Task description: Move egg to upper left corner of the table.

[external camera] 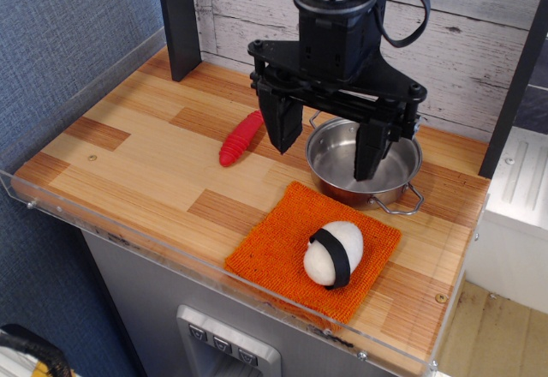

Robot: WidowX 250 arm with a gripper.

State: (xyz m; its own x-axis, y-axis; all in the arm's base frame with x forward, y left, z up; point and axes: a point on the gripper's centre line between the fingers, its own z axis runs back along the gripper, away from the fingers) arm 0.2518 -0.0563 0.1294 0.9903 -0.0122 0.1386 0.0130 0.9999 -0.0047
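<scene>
The egg, white with a black band around its middle, lies on the orange knitted cloth near the front right of the wooden table. My gripper hangs above and behind the egg, over the near rim of the steel pot. Its two black fingers are spread wide apart and hold nothing. One finger is over the wood and the other is over the pot.
A steel pot with wire handles stands behind the cloth. A red ribbed spoon handle lies left of the pot. A dark post stands at the back left. A clear acrylic rim edges the table.
</scene>
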